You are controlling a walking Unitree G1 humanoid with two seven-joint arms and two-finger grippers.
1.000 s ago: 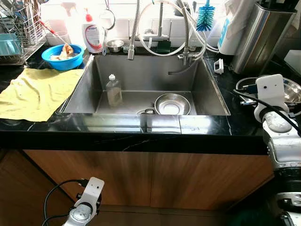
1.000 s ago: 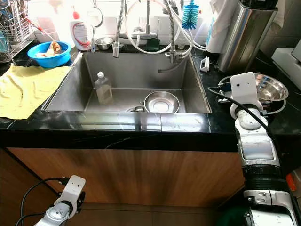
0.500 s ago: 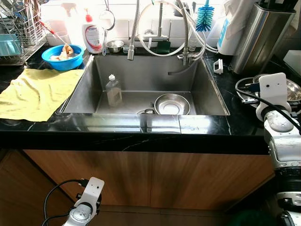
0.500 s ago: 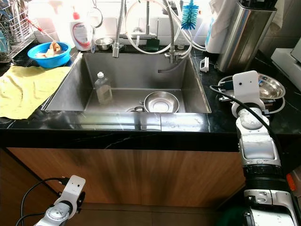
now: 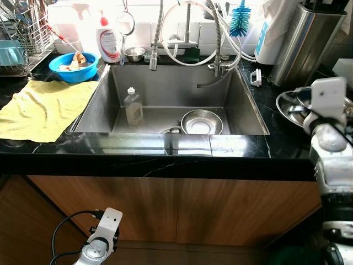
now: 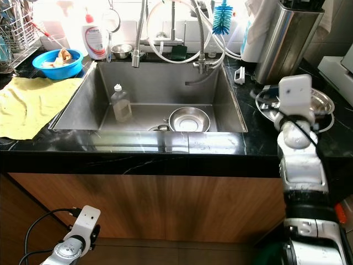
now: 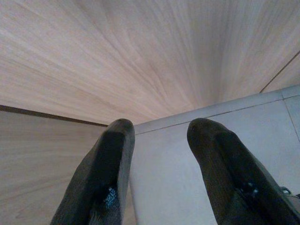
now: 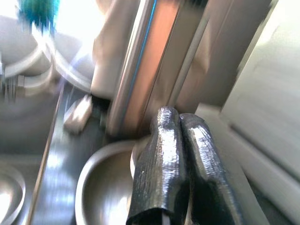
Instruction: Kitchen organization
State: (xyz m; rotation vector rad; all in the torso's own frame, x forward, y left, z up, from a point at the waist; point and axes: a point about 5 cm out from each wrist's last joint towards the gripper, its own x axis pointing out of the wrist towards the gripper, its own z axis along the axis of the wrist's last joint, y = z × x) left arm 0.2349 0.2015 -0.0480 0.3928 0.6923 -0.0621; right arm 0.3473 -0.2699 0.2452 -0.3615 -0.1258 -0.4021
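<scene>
A steel bowl [image 5: 202, 122] and a clear bottle [image 5: 132, 106] sit in the sink [image 5: 165, 85]. A second, wider steel bowl [image 5: 287, 107] rests on the black counter to the sink's right. My right arm's wrist [image 5: 329, 96] hovers over it. In the right wrist view my right gripper [image 8: 177, 115] is shut, its fingers pressed together just above that bowl [image 8: 103, 187]; whether the rim is pinched between them is hidden. My left arm [image 5: 102, 234] hangs low before the cabinet, and its gripper [image 7: 157, 129] is open with nothing in it.
A yellow cloth [image 5: 44, 107] lies left of the sink, with a blue bowl [image 5: 74, 66], a soap bottle [image 5: 108, 41] and a dish rack [image 5: 19, 38] behind it. A tall steel canister [image 5: 306, 41] stands at the back right. A wooden cabinet [image 5: 165, 210] fronts the counter.
My right wrist has swung right and risen a little over the counter bowl, uncovering the bowl's left side. The left arm and the things in the sink have not moved.
</scene>
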